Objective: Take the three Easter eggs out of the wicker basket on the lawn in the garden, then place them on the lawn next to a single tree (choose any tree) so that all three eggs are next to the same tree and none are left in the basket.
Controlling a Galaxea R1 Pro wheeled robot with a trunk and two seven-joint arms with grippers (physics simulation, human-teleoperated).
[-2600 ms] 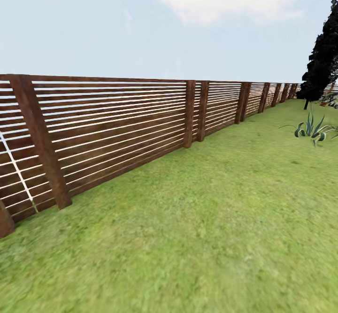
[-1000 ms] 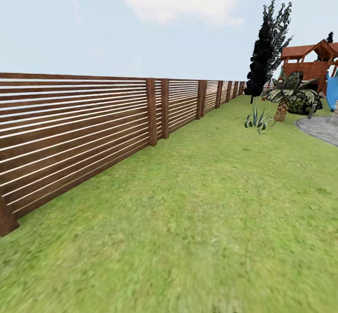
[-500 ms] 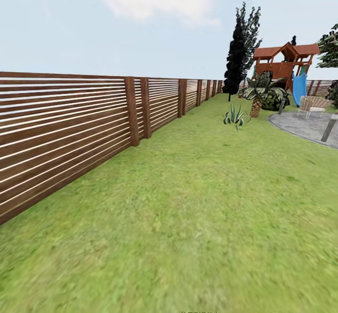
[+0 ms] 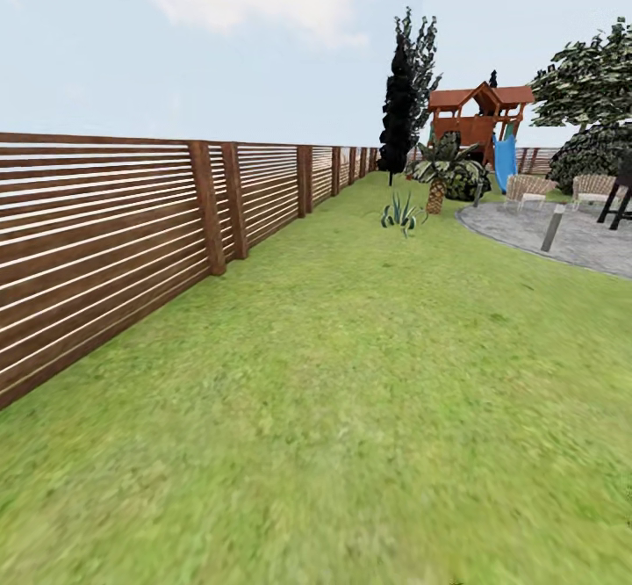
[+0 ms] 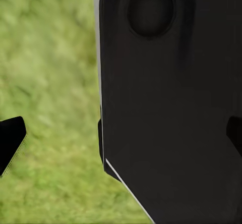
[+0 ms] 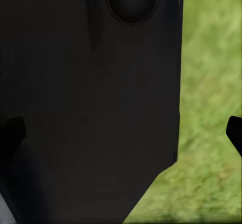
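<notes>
We see lawn [image 4: 369, 409] and fence [image 4: 105, 234]; basket unlocated, so overshoot risk. Possibly spread, both claws' states remain indeterminable.

Smooth black body panel [image 5: 171, 108] with round recess.

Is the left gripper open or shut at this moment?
Open, apparently: in the left wrist view the two dark fingertips sit at opposite picture edges, far apart, with nothing gripped between them, above the lawn.
</notes>
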